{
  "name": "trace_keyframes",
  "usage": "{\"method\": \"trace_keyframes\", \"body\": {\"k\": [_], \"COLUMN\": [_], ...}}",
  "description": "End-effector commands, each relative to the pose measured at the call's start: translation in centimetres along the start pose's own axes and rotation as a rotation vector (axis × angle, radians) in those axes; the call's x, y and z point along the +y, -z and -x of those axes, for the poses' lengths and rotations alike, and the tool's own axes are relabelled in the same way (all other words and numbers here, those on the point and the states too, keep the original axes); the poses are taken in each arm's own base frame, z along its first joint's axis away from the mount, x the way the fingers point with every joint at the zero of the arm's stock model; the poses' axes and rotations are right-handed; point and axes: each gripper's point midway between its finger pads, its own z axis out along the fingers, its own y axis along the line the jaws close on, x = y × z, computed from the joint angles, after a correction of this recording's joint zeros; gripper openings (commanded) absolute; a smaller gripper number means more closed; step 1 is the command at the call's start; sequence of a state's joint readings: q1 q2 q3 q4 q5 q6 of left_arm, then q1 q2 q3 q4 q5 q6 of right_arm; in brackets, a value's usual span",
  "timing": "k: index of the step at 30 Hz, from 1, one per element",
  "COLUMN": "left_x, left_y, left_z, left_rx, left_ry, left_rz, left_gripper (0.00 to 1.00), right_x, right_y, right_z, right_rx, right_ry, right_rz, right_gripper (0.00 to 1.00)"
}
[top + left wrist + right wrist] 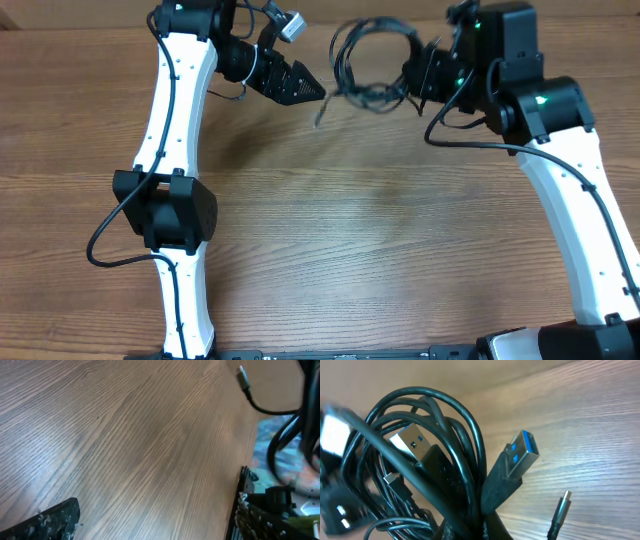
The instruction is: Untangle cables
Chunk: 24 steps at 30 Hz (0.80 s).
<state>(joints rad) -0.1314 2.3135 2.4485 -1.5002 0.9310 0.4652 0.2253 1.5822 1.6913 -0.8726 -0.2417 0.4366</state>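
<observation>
Black cables [365, 94] bunch coiled in the right end effector [413, 84].

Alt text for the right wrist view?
A tangled coil of black cables fills the close-up frame, two blue-tongued USB-A plugs poking out. A smaller plug tip shows at lower right, over the wooden table.

Cables [465, 455] glossy black plastic, metal plugs; table [380, 240] matt wood grain.

1 black left gripper's finger [50, 522] hangs above the wooden table [140, 445]; 1 thin cable [250, 395], plug-tipped, sits near the table's right edge.
</observation>
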Motion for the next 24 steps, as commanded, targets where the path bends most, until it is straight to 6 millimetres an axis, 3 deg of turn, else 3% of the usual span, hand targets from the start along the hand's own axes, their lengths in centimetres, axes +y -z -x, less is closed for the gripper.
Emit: {"method": "trace_keyframes", "body": {"k": [1,4,6,10,11,15,24], "left_x": [-0.6,-0.9,-1.5,-4.7,-6.4,-9.6,-9.5], "left_y": [0.1,-0.1,-0.3,0.3,1.0,3.2,3.1], "left_z": [0.8,1.0,1.3,3.2,4.1,5.7,6.9], "left_rx": [-0.029,-0.031,-0.045,-0.142,-0.195,-0.288,-0.254], "left_ry": [0.029,0.019,0.009,-0.019,-0.017,-0.037,0.052], "left_rz": [-0.030,-0.036,-0.068,-0.254,-0.367,-0.587,-0.602], "left_gripper": [1.00,1.00,1.00,1.00,1.00,1.00,1.00], "right_x": [1.3,4.1,4.9,6.4,6.9,7.3,5.9], "right_y": [2.0,2.7,3.4,5.0,5.7,7.2,8.6], "right_z": [2.6,3.2,3.8,5.5,6.2,7.6,9.6], "right_rx": [-0.095,-0.098,-0.111,-0.162,-0.186,-0.229,-0.283], "right_ry": [-0.119,-0.073,-0.101,-0.138,-0.141,-0.140,-0.172], "right_rz": [0.051,0.192,0.231,0.279,0.296,0.312,0.303], "right_gripper": [0.04,0.04,0.04,0.04,0.04,0.04,0.04]}}
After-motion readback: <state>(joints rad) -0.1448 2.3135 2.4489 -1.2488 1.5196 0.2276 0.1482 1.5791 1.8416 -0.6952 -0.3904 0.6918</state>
